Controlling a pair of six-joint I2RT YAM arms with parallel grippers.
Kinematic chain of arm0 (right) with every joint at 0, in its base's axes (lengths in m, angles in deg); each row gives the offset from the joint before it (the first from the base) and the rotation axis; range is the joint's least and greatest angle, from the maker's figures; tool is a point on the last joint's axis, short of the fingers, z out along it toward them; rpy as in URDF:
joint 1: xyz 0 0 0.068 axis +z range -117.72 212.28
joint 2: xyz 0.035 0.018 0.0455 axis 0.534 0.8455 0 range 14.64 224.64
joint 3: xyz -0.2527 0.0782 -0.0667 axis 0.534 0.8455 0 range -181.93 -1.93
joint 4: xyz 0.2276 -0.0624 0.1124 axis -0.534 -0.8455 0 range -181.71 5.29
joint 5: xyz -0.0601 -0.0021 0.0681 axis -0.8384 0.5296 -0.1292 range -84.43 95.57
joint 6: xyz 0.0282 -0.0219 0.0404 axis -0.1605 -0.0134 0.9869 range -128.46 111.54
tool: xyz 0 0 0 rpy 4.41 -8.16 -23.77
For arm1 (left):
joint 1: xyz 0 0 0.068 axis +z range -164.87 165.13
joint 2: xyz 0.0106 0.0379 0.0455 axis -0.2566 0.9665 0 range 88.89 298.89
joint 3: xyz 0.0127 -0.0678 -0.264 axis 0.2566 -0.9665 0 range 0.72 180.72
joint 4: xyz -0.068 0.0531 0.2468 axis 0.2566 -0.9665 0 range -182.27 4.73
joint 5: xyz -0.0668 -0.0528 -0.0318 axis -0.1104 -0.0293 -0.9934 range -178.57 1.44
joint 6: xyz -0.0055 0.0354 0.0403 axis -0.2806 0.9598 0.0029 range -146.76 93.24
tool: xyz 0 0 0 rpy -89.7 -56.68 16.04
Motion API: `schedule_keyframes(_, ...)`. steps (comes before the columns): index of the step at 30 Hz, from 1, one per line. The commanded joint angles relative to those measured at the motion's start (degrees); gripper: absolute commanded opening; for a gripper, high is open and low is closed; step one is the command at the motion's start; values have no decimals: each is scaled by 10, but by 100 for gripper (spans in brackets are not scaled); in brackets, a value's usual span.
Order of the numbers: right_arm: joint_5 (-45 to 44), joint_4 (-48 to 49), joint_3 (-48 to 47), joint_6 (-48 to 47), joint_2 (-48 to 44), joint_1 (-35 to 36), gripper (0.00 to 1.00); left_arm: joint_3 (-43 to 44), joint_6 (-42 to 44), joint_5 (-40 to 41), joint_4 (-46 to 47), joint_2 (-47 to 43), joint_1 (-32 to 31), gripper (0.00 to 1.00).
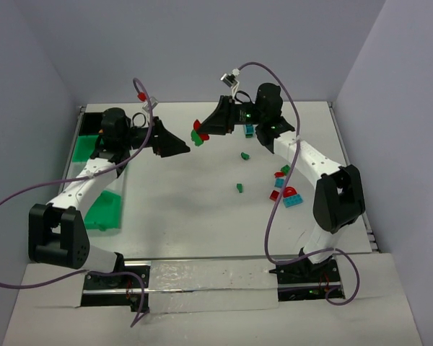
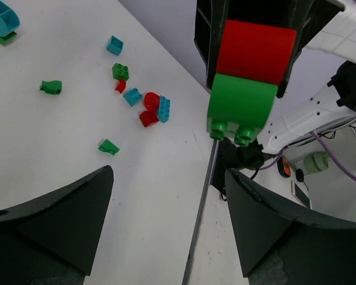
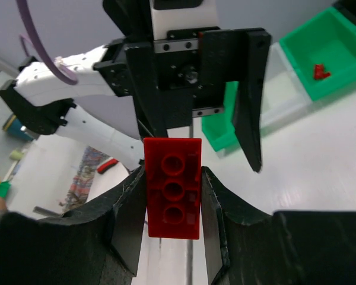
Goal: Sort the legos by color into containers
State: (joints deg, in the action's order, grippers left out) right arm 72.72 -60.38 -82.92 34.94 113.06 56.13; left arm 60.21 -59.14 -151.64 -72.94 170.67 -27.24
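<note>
Red brick (image 3: 172,187) between right hand (image 3: 172,173) fingers

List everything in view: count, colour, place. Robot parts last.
held stack: 2, red brick on green brick, red one clamped in the right tool.
loose red bricks: 3, red, clustered on the table's right side.
loose teal bricks: 4, teal, three in or near that cluster, a larger one apart.
loose green bricks: 3, green, one in that cluster, two nearer mid-table.
green bins: 2 in view, green, table's left edge.
binned brick: 1, red, inside one green bin.
table: 1, white, under everything.
arms: 2, white and black, near edge.
left tool: 1, black, open, empty, facing the held stack.
right tool: 1, black, shut on the red brick.
</note>
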Motion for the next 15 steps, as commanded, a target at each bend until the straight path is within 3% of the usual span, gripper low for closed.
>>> schedule_keyframes(1,10,102,1,73,12,13,0,6,-48,-28,75,-10,-5,85)
schedule_keyframes(11,7,70,2,41,16,17,0,-25,-214,-70,290,-7,-13,87)
schedule_keyframes(15,7,85,6,52,16,22,0,-17,-202,-57,279,-2,-19,85)
